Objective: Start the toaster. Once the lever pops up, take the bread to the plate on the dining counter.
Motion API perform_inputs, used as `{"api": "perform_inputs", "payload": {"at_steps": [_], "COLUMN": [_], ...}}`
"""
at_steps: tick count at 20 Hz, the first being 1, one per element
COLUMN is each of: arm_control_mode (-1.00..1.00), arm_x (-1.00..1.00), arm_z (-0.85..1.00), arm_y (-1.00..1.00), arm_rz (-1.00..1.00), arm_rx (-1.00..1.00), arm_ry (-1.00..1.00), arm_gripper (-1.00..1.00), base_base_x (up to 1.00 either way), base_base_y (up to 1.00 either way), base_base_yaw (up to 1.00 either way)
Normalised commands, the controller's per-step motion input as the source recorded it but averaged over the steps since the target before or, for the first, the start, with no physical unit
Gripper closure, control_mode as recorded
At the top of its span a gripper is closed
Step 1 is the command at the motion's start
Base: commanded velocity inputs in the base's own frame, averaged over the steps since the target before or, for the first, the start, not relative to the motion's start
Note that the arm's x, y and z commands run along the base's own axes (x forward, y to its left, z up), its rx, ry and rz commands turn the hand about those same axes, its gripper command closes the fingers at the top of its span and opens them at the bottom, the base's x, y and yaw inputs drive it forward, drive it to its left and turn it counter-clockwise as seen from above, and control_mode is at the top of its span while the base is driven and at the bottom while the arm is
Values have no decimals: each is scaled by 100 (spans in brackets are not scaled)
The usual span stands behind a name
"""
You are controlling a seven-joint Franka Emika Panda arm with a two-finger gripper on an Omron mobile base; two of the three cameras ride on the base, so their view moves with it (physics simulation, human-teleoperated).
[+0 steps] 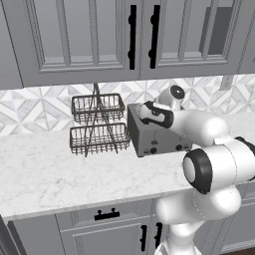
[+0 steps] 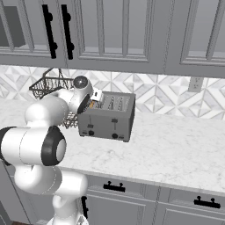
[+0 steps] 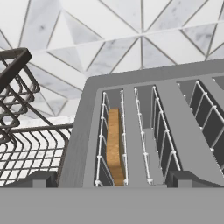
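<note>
Hand view: the gripper [image 3: 112, 178] looks straight down into the toaster [image 3: 183, 127], its two dark fingertips [image 3: 41, 179] spread wide apart at the bottom of the picture, one at either side of the leftmost pair of slots, with nothing between them; the jaws are released. The bread [image 3: 114, 146] stands on edge deep inside the leftmost slot, its orange-brown crust uppermost, framed by the slot's thin wire guides. The neighbouring slot holds nothing. A dark wire basket rack [image 3: 26, 131] lies just beside the toaster's left wall, and the patterned tile backsplash [image 3: 131, 39] rises behind both.

Left base view: the gripper [image 1: 147, 112] hangs above the near-left corner of the toaster [image 1: 154, 137], the white arm reaching in from the lower right and hiding much of the toaster's top. Small dark knobs show low on the toaster's front. The two-tier basket rack [image 1: 97, 124] stands just beside the toaster on the marble worktop [image 1: 60, 169], under grey wall cabinets [image 1: 79, 40].

Right base view: the gripper [image 2: 92, 102] sits over the left end of the toaster [image 2: 107, 116]; a sliver of orange at that end of the toaster marks the bread [image 2: 91, 104]. The worktop [image 2: 176, 145] runs on to the right, and a wall outlet [image 2: 195, 83] is set in the backsplash
</note>
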Motion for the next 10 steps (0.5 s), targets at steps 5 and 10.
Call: {"api": "perform_inputs", "payload": {"at_steps": [5, 10], "arm_control_mode": [-100, -100], "arm_x": [0, 0], "arm_z": [0, 0], "arm_y": [0, 0], "arm_rz": [0, 0], "arm_rx": [0, 0], "arm_ry": [0, 0], "arm_gripper": [-100, -100], "base_base_x": [0, 0], "base_base_y": [0, 0], "base_base_yaw": [0, 0]}}
